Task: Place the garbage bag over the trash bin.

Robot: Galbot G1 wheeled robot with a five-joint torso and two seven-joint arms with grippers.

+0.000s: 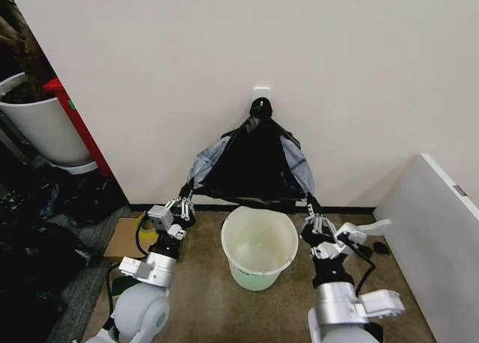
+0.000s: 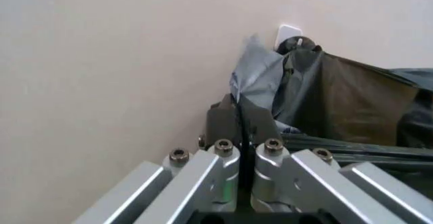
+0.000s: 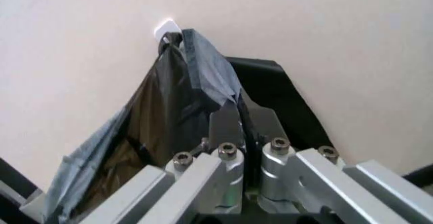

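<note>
Head view: trash bin (image 1: 260,247) stands on the floor (image 1: 209,298) btwn both arms. Left gripper (image 1: 185,201) and right gripper (image 1: 313,208) each have fingers (image 2: 238,125) pinching a lower corner of the garbage bag (image 1: 252,163). Bag is stretched wide just above/behind the bin, its top on a wall hook (image 1: 260,103).

Plain off-white wall (image 1: 224,51) with a small white hook plate (image 1: 260,93). Dark baseboard (image 1: 359,210), brownish carpet floor (image 1: 202,298). White planter pot (image 1: 41,126) and red panel (image 1: 75,122) left; white board (image 1: 434,238) right.
</note>
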